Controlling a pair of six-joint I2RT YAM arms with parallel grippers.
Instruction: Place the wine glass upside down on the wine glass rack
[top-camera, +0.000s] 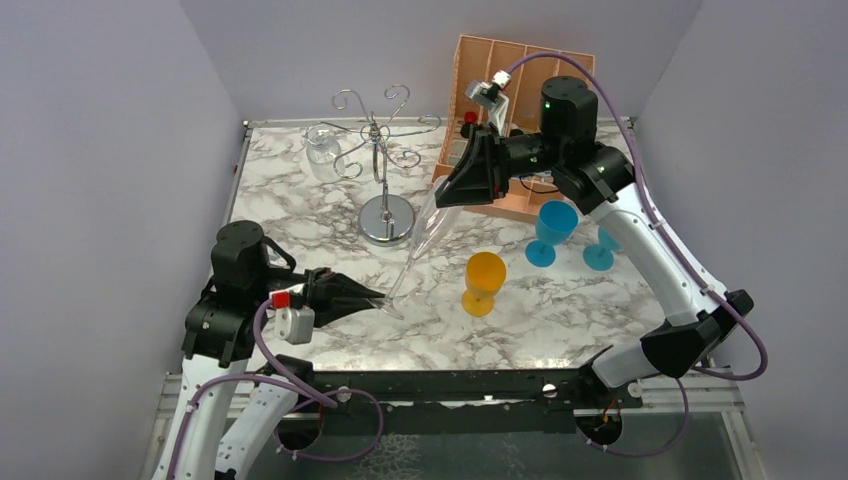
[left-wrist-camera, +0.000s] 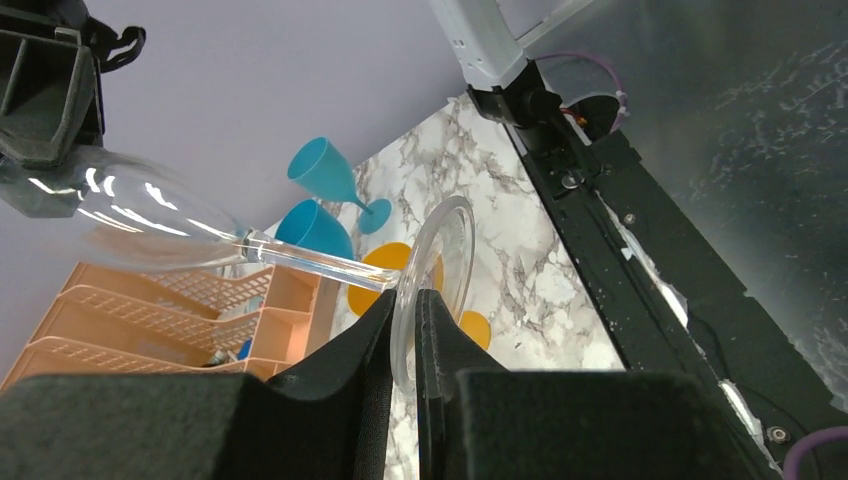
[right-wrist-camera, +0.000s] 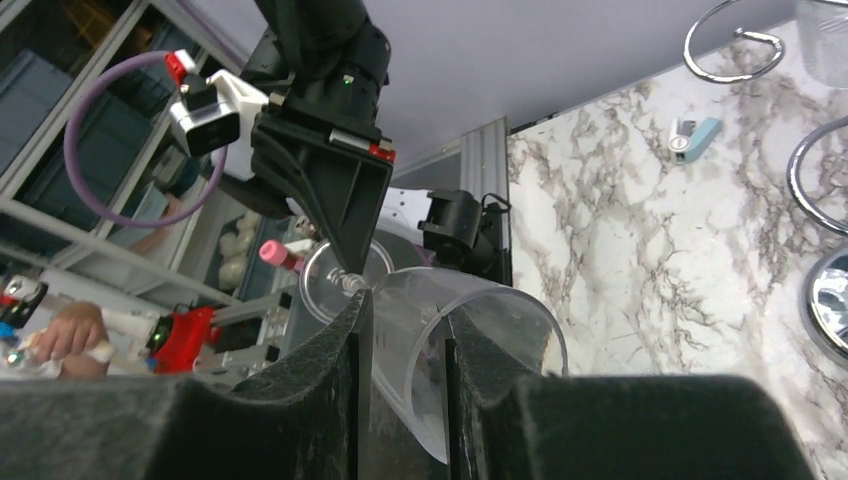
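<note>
We see the wine glass (top-camera: 412, 250) slung aslant in the air between both arms, apart from the wine glass rack (top-camera: 385, 170), which stands behind it on the marble table (top-camera: 300, 230). The left gripper (top-camera: 378, 297) is clamped edgewise on its foot. The right gripper (top-camera: 447, 195) straddles the bowl's rim, and we cannot tell whether it pinches. The orange organiser (top-camera: 520, 90) holds small bits we cannot make out. A clear jar (top-camera: 322, 152), an orange goblet (top-camera: 484, 280) and two blue goblets (top-camera: 553, 228) stand upright.
</note>
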